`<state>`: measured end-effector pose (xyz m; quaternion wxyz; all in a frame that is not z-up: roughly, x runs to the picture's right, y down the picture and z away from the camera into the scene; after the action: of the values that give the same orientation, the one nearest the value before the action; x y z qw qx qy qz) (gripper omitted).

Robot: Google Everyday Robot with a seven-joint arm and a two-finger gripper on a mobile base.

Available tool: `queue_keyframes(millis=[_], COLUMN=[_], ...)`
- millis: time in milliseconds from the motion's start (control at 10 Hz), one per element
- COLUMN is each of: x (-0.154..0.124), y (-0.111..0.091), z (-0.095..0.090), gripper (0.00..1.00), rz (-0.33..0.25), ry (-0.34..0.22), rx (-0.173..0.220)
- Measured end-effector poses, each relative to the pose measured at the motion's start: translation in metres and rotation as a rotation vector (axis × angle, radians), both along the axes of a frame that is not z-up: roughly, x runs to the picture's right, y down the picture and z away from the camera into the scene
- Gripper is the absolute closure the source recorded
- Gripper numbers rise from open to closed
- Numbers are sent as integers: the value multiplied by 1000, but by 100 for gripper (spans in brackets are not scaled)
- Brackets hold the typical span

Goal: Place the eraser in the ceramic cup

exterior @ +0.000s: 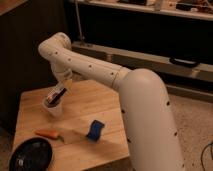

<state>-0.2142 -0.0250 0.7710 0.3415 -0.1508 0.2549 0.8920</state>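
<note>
The white ceramic cup (53, 109) stands on the left part of the wooden table (95, 102). My gripper (58, 95) hangs right over its rim, pointing down and to the left. It is shut on the eraser (55, 96), a dark tilted block with a pale, reddish-marked face. The eraser's lower end sits at the cup's mouth. The cup wall hides how deep the eraser reaches.
A blue sponge-like pad (95, 129) lies in front of the cup to the right. An orange carrot-like object (48, 133) lies near the front left, and a black round plate (30, 154) sits at the front-left corner. A dark shelf unit stands behind the table.
</note>
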Motion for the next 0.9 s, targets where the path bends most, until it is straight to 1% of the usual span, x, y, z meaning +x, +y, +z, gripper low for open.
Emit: queue_keyframes(millis=[300, 600, 900], x=[-5, -7, -9], y=[3, 6, 10], z=[4, 6, 11], gripper=[100, 100, 100], rz=[-17, -49, -68], ry=[0, 21, 30], rx=[-8, 9, 5])
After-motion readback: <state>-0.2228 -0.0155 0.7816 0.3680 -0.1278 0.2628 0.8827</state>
